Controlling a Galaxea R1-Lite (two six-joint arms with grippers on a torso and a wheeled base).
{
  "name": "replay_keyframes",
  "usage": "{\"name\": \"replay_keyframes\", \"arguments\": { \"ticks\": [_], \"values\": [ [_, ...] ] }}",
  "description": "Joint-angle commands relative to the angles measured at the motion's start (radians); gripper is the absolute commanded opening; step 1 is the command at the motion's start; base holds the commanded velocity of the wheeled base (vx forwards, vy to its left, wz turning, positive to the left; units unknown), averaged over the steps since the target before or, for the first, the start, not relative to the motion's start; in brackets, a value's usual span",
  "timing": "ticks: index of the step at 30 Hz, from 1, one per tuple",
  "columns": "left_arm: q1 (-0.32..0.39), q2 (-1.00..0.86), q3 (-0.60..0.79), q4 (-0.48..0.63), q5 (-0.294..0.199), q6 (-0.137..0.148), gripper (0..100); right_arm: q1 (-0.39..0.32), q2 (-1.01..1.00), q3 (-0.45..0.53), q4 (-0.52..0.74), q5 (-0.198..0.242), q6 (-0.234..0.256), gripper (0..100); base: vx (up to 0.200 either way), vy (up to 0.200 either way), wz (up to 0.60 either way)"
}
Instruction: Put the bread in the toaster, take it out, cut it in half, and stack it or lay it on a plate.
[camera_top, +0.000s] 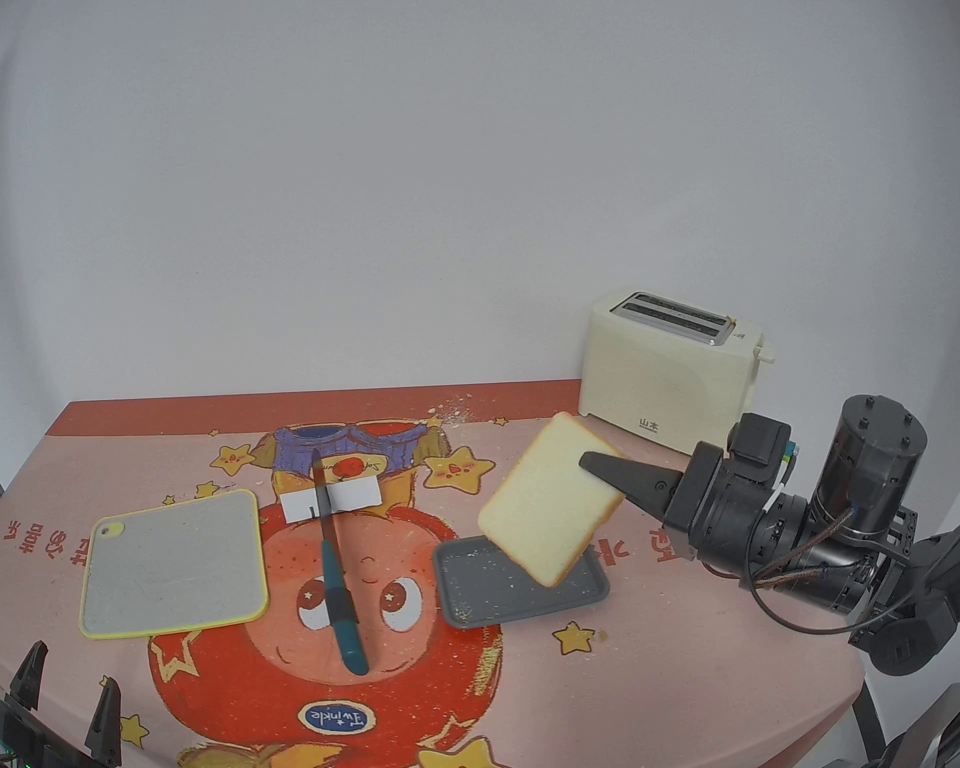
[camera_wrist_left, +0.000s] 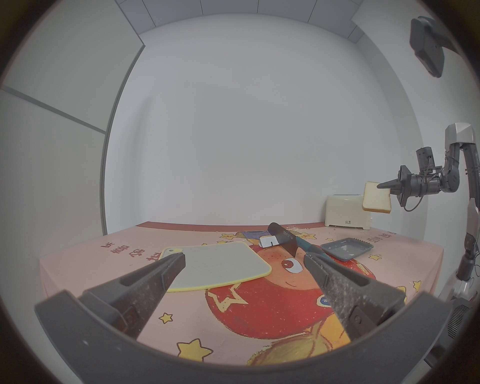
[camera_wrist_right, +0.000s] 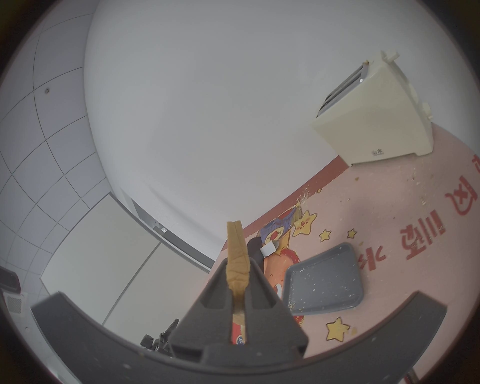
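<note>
Right gripper (camera_top: 603, 472) clamped on pale square bread slice (camera_top: 548, 512), airborne over grey plastic tray (camera_top: 470, 595), near cream two-slot toaster (camera_top: 672, 372). Imo turn slice edge-down, line up with slot, lower slow. Left gripper (camera_wrist_left: 245, 272) gaping, empty.

glossy cream plastic toaster (camera_top: 668, 385), matt grey tray (camera_top: 470, 590), porous bread (camera_top: 548, 500)

Open air between held bread (camera_top: 548, 498) and toaster (camera_top: 672, 385) top
</note>
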Motion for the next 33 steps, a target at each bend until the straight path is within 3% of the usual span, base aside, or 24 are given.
{"name": "replay_keyframes", "arguments": {
  "ticks": [1,6,33],
  "values": [
    [0.0,-0.01,0.018,-0.001,0.0,-0.001,100,0.002,0.003,0.015,-0.03,-0.001,0.0,0,0.0,0.2,0.0],
    [0.0,-0.01,0.018,-0.001,0.0,-0.002,100,0.004,0.023,0.04,-0.113,-0.003,0.0,0,0.0,0.2,0.0],
    [0.0,-0.01,0.018,-0.001,0.0,-0.007,100,0.047,0.126,0.052,-0.12,-0.006,-0.002,0,0.0,0.2,0.0]
  ]
}}
